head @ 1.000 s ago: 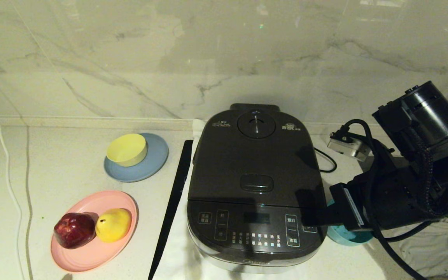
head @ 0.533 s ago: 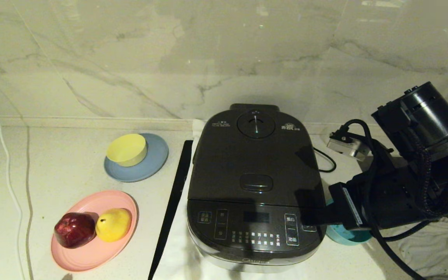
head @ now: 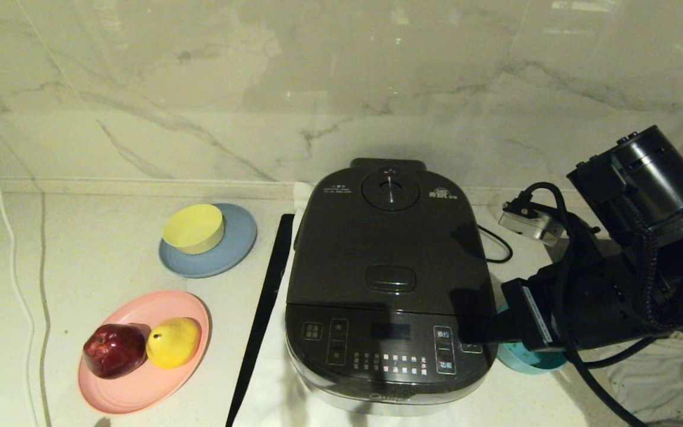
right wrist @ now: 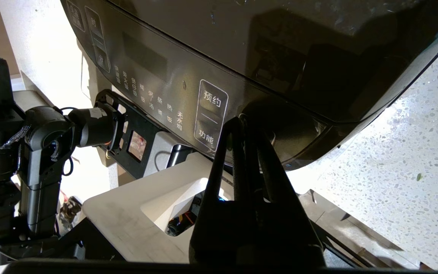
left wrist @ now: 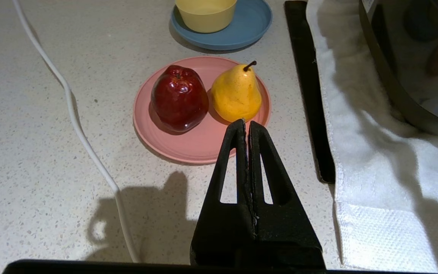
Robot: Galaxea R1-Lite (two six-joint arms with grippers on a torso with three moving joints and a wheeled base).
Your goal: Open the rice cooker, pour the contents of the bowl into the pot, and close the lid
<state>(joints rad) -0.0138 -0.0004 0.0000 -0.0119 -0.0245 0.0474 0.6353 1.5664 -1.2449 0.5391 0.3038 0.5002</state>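
Observation:
The dark grey rice cooker [head: 386,261] stands mid-counter on a white towel, its lid [head: 389,237] down, with the steam vent knob [head: 390,190] and release button [head: 391,279] on top. The pot is hidden inside. My right gripper [head: 466,335] is shut with nothing in it, its tips against the right end of the button panel [right wrist: 154,87]. The teal bowl [head: 522,360] sits right of the cooker, mostly covered by my right wrist; its contents are hidden. My left gripper [left wrist: 246,122] is shut and empty above the counter, near the pink plate.
A pink plate [head: 140,385] holds a red apple [head: 113,350] and a yellow pear [head: 172,342]. A yellow bowl [head: 193,228] sits on a blue plate [head: 235,252]. A black strip [head: 261,320] lies left of the cooker, a white cable [head: 12,261] far left, a crumpled cloth [head: 661,373] right.

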